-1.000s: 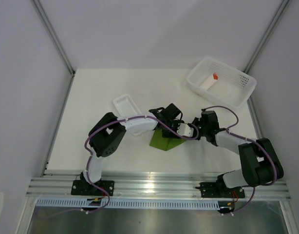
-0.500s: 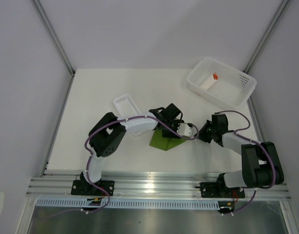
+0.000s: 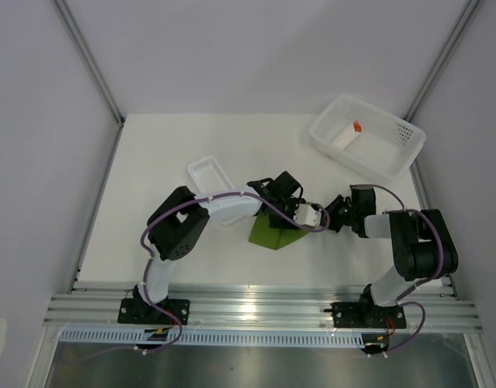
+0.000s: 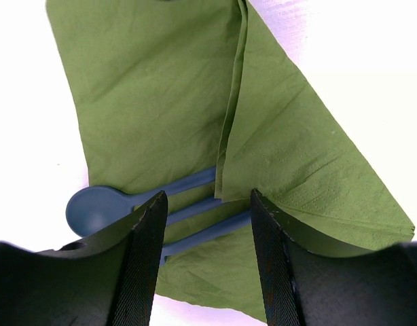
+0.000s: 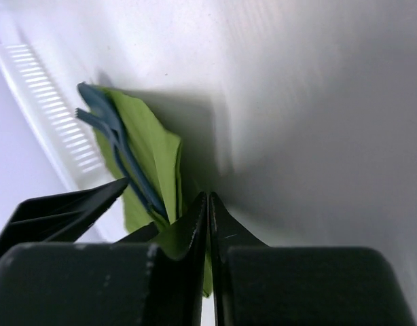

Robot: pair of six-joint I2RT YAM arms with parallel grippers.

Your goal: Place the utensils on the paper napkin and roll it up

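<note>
Olive napkin partly covers utensils beneath spread left hand; right hand closed empty.

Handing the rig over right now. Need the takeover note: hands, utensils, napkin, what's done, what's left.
Left hand: open, fingers astride the utensil handles, low over the napkin.
Right hand: shut, at the napkin's edge; I cannot tell if it pinches paper.
Spoon and fork: side by side on the napkin, handles under a folded flap, spoon bowl sticking out.
Done: utensils placed, one flap folded over.
Left: roll the napkin around them.
</note>
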